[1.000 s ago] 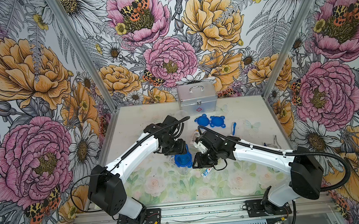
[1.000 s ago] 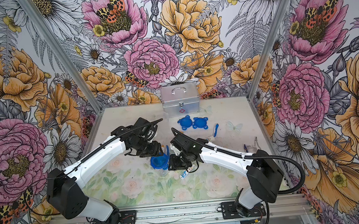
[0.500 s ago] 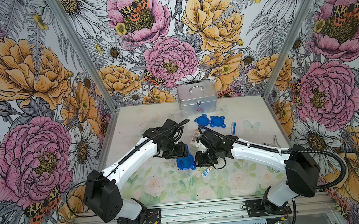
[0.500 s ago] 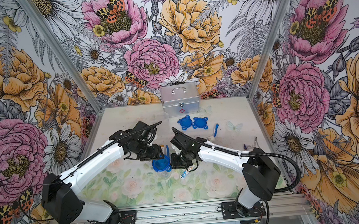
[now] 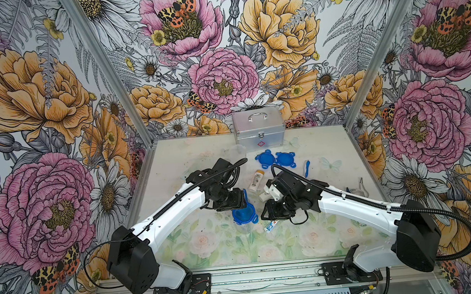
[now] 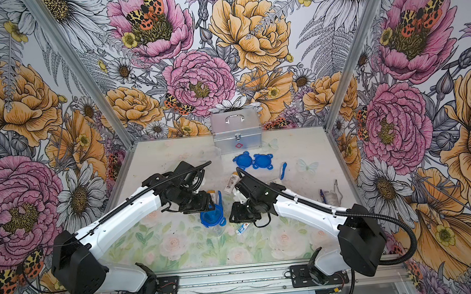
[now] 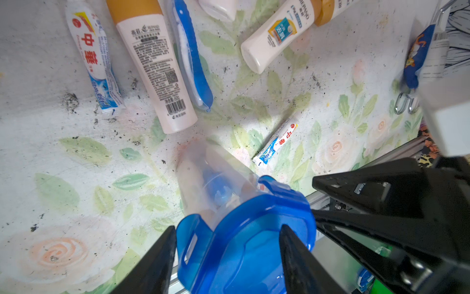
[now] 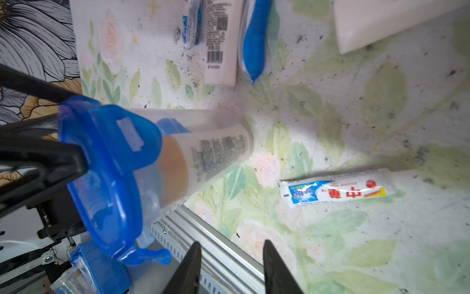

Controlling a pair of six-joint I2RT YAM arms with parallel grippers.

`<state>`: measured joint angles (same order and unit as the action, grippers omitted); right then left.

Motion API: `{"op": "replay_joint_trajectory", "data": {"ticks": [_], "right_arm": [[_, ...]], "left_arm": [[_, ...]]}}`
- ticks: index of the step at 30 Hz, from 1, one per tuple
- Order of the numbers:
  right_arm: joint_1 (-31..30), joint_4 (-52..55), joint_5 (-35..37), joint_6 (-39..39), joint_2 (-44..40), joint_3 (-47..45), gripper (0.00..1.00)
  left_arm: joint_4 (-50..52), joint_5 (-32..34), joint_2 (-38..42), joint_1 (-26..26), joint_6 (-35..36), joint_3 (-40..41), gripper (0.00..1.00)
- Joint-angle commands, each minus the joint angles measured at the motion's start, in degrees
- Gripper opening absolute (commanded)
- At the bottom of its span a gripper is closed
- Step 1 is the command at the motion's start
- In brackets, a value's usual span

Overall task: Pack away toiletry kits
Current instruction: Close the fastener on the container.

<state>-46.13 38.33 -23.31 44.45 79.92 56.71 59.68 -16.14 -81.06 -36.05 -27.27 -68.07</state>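
A clear plastic cup stands mid-table with a blue clip-tab lid on top. It holds a white bottle with an orange cap and something blue. My left gripper is part open across the lid from above. My right gripper hangs open and empty just right of the cup. A white-blue tube lies below it. Behind the cup lie a tube, a bottle, a blue toothbrush and another bottle.
Two loose blue lids and another toothbrush lie further back. The silver case stands shut at the back wall. Small items sit by the right wall. The metal rail edges the front.
My left gripper and the lidded cup have drifted slightly toward the front. The right gripper has stayed beside the cup.
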Motion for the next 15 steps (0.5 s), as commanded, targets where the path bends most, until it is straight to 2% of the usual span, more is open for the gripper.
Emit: {"op": "replay_joint_trajectory", "data": {"ticks": [1,15], "right_arm": [[-1.1,-0.7,-2.1,-2.2,-0.5,1.5,0.4],[-3.0,-1.2,-2.0,-2.8,4.0,5.0,0.4]], "left_arm": [[-0.5,-2.1,0.8,-0.7,-0.6,1.4,0.63],[-0.4,-2.7,1.2,-0.9,-1.2,1.5,0.63]]}}
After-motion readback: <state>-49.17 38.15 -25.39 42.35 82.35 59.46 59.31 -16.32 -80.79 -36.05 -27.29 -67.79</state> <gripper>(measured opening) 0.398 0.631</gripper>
